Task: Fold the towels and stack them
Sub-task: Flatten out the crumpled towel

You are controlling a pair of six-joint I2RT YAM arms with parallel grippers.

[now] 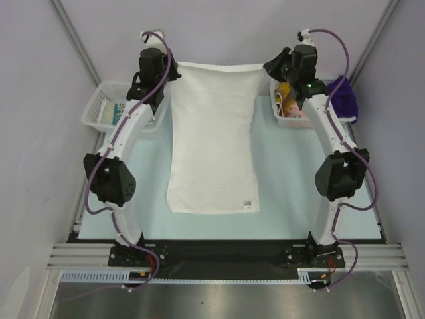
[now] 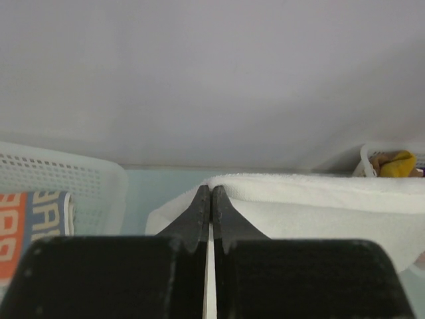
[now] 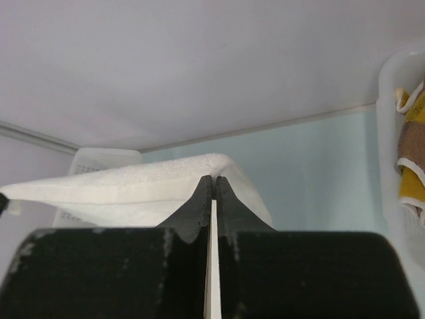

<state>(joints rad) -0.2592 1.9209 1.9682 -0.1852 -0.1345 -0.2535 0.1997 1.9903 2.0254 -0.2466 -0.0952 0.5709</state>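
Note:
A plain white towel [image 1: 212, 139] hangs stretched between both arms at the back of the table, its lower end resting on the pale mat with a small label near its front right corner. My left gripper [image 1: 174, 74] [image 2: 210, 189] is shut on the white towel's [image 2: 319, 206] far left corner. My right gripper [image 1: 269, 68] [image 3: 213, 179] is shut on the white towel's [image 3: 126, 189] far right corner. More towels sit in baskets: an orange-teal-white print one [image 1: 108, 114] [image 2: 30, 222] on the left, a brown and mustard one [image 1: 288, 98] [image 3: 412, 159] on the right, and a purple one [image 1: 344, 96].
A white mesh basket [image 1: 99, 100] stands at the back left and another white basket [image 1: 285, 121] at the back right. Grey walls close in the back and sides. A metal rail [image 1: 226, 256] carries both arm bases at the near edge.

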